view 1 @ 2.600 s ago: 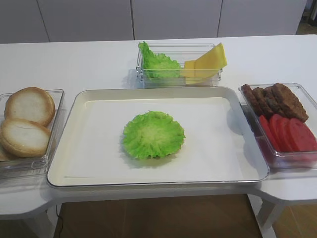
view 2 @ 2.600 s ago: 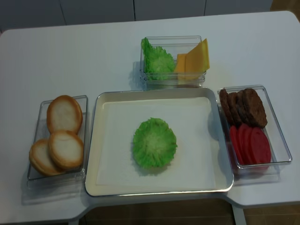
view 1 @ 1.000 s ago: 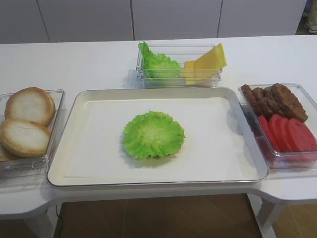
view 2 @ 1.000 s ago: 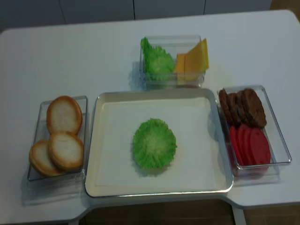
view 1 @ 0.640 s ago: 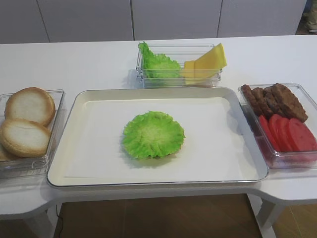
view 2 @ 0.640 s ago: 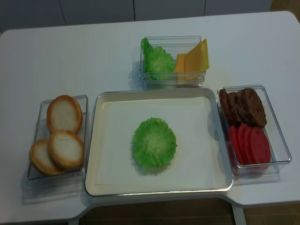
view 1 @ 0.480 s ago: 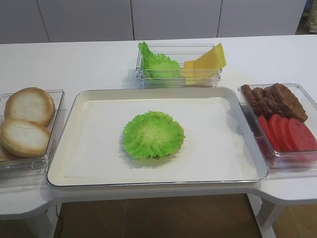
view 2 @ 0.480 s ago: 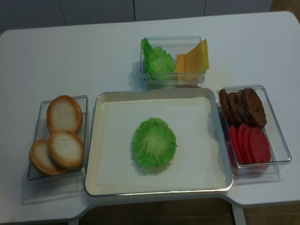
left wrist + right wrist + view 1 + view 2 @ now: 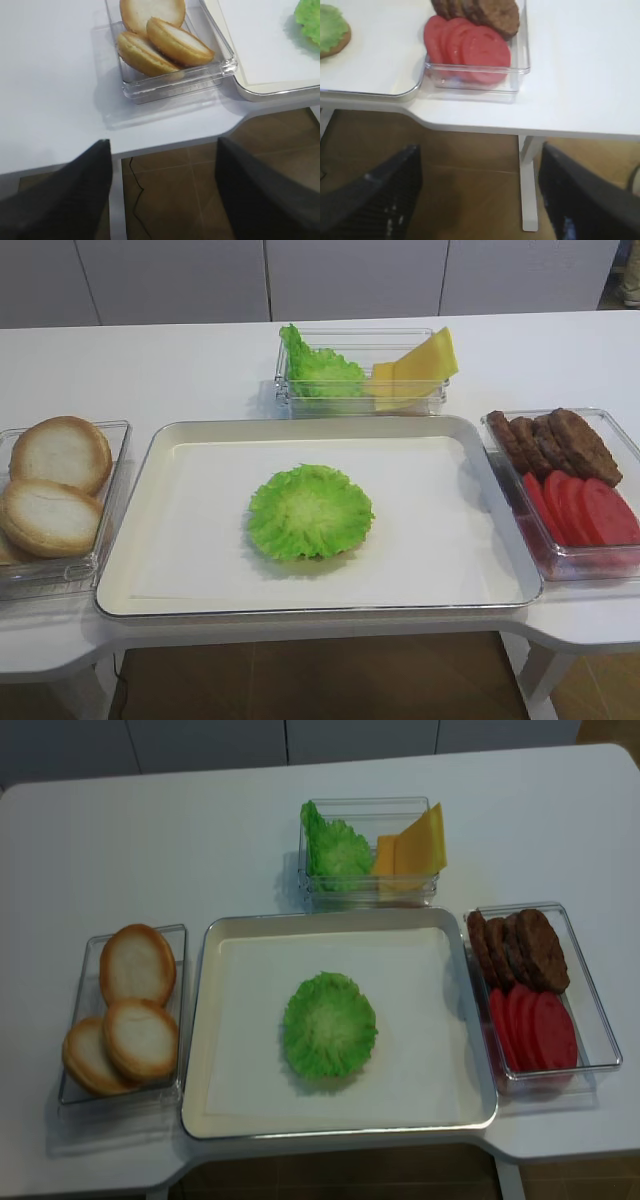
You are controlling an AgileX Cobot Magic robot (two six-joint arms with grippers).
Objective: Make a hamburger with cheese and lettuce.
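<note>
The right gripper (image 9: 477,200) hangs off the table's front edge over the floor, its two dark fingers (image 9: 380,195) spread wide with nothing between them; they are blurred and cut off at the bottom of the wrist view. Ahead of it, a little to its left, sits a clear bin with tomato slices (image 9: 468,48) and patties (image 9: 485,12), the patties cropped by the top edge. Far left of it, the lettuce (image 9: 331,27) shows only as a corner, a brown bun rim peeking from under it.

The left gripper (image 9: 162,192) also hangs off the table edge, fingers (image 9: 65,195) parted and empty, blurred and cropped. Ahead of it lie three buns (image 9: 172,42) in a clear bin, overlapping.

Neither gripper shows in the high views. There the lettuce (image 9: 309,511) lies mid-tray (image 9: 140,570), hiding the hamburger almost wholly. Cheese (image 9: 420,362) leans in the far bin beside more lettuce, its lower part blurred behind the bin wall.
</note>
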